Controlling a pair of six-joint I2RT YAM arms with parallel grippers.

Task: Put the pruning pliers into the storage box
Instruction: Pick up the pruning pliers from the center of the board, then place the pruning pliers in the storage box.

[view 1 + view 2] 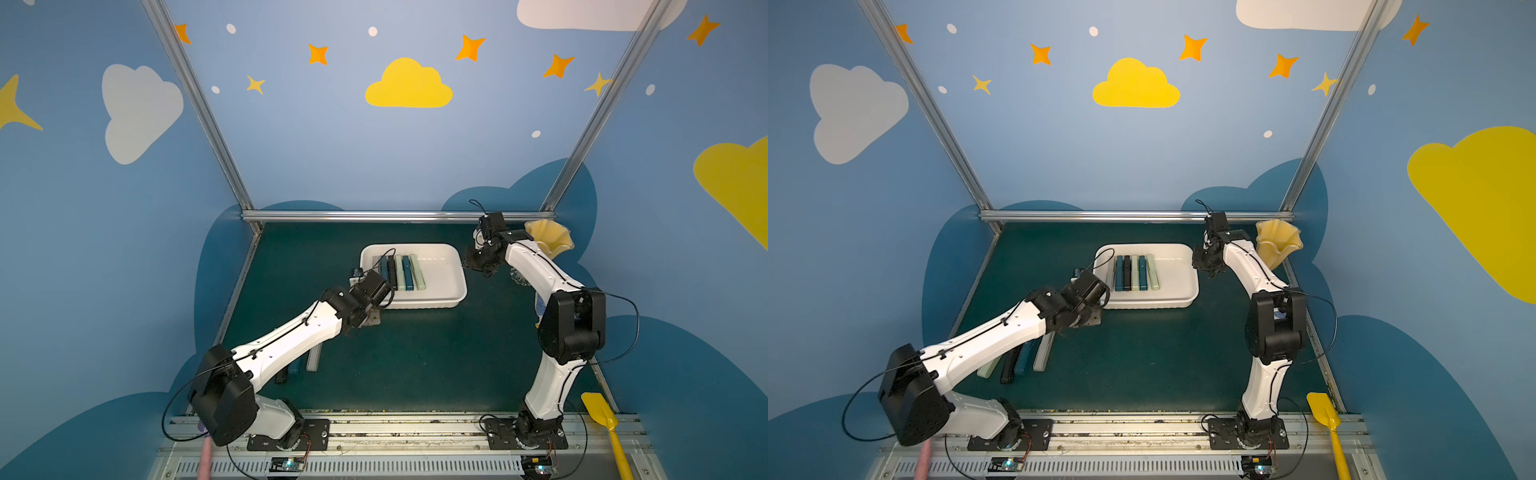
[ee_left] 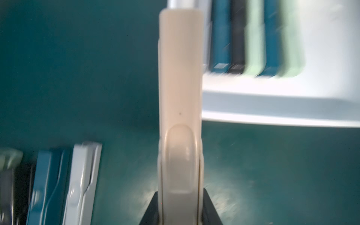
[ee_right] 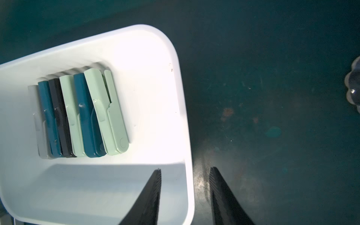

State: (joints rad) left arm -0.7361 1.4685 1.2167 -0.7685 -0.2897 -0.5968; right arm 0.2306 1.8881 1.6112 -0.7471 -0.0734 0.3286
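four smooth plastic pliers (image 1: 1025,357) are left lying on the green mat (image 1: 1163,365). beige pliers (image 2: 179,78), a slim straight bar, are clamped in the left gripper (image 2: 180,196), long axis aimed at the glossy white box (image 2: 272,109) just ahead. six pliers (image 3: 78,116) are rowed inside. the right gripper (image 3: 185,171) is seen open, empty, astride the box's side wall.

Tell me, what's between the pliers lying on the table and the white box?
The left gripper, shut on a beige pliers, is between the table pliers and the storage box. The left wrist view shows it best.
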